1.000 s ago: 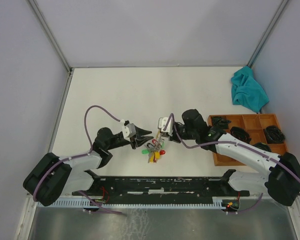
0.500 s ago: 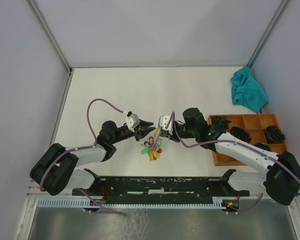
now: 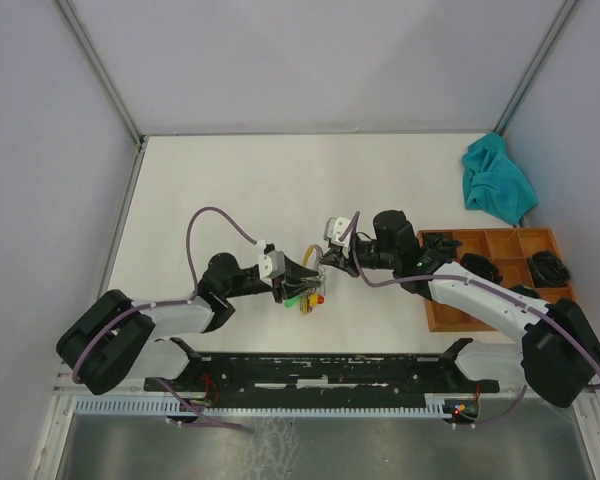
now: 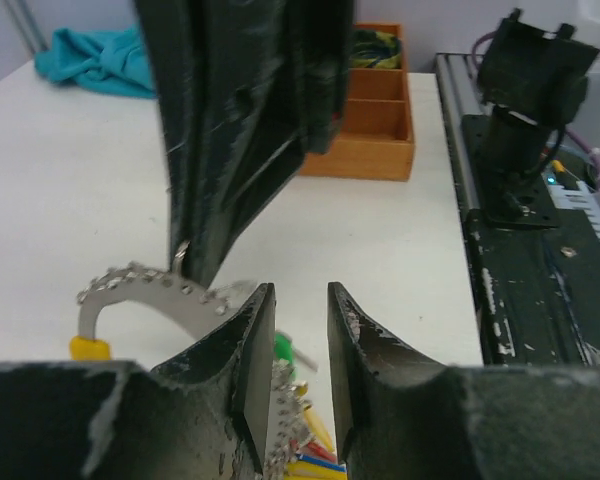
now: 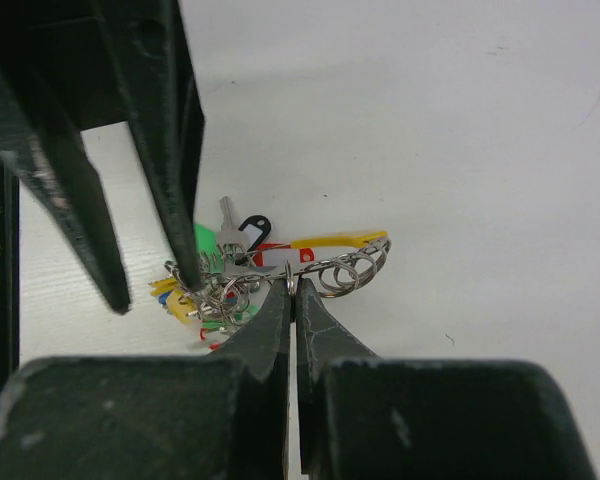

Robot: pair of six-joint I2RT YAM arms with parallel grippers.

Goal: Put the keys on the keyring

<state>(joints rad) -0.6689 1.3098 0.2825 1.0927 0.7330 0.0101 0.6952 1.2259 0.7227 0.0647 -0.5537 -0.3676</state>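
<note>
White table point(image 3: 280, 180) first, with a wooden tray point(image 3: 430, 318) at the right edge and a teal cloth point(image 3: 497, 180) behind it. Both arms meet at the front middle. The right gripper point(image 5: 293, 285) is pinched tight on the keyring point(image 5: 340, 268), clamping the silvery ring itself. The left gripper point(image 4: 300, 295) is only slightly open, nothing in the gap, one tip poking the bunch. The keys point(image 5: 242, 228), green head and dark head, sit in that bunch. Can't tell if they're threaded.
</note>
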